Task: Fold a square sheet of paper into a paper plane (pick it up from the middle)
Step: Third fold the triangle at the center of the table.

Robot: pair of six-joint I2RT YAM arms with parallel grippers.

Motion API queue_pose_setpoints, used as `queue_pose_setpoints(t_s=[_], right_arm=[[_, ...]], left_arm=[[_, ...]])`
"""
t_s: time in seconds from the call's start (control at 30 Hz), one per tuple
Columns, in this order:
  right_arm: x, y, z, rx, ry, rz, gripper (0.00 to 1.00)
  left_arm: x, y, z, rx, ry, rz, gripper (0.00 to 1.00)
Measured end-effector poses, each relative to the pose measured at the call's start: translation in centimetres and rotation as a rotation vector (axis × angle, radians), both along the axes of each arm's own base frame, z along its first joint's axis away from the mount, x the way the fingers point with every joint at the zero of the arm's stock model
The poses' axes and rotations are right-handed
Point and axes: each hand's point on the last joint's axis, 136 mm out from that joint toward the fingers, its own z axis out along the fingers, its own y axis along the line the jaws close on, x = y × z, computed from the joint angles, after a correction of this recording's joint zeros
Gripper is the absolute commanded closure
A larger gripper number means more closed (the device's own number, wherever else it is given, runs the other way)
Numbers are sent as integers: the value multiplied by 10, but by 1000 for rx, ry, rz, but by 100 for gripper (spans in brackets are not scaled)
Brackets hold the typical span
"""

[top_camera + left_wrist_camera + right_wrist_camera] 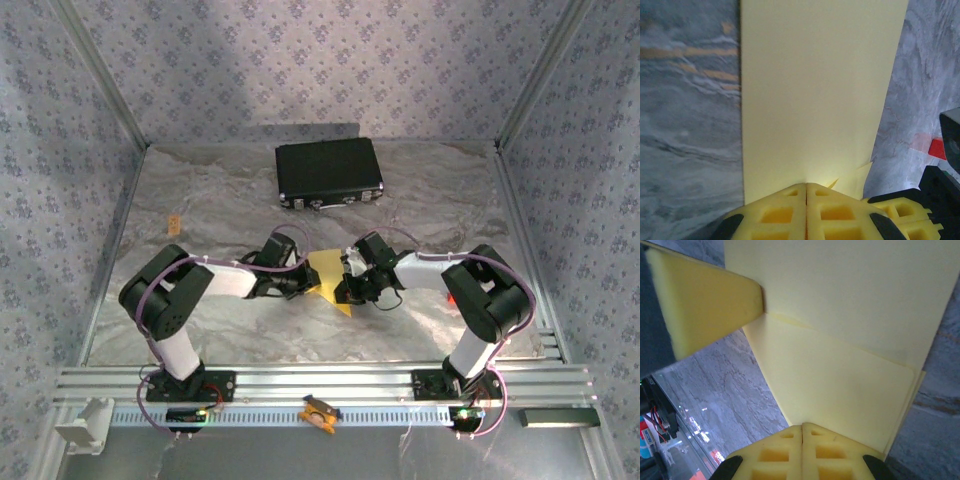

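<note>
Grey marbled bench (300, 335), centre: my left pincer (806, 186) and right pincer (802, 427) are both clamped on the folded thin yellow paper sheet (328, 270) between them, nearer than the black rectangular case (329, 174).

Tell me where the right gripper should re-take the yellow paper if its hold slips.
Pinch a bare edge, edge-on from the right, pads flat on both faces. The yellow paper is thin, folded and rests on the bench, so nothing thicker offers itself. The right gripper is shut on such an edge, the left gripper on the opposite one.
</note>
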Motion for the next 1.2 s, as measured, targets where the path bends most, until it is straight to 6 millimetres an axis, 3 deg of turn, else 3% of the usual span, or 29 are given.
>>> queue_pose_setpoints(t_s=[0.3, 0.43, 0.67, 0.8, 0.97, 1.2], right_arm=[[0, 0, 0, 0, 0, 0, 100], [0, 0, 0, 0, -1, 0, 100], [0, 0, 0, 1, 0, 0, 100], [0, 0, 0, 1, 0, 0, 100], [0, -1, 0, 3, 4, -2, 100], [1, 2, 6, -9, 1, 12, 100]], left_arm=[[12, 15, 3, 15, -59, 8, 90], [16, 17, 15, 19, -103, 15, 88], [9, -2, 41, 1, -184, -40, 87], [3, -12, 32, 8, -154, -78, 90], [-5, -8, 1, 64, -76, -88, 93], [-4, -8, 0, 64, -74, -87, 94]])
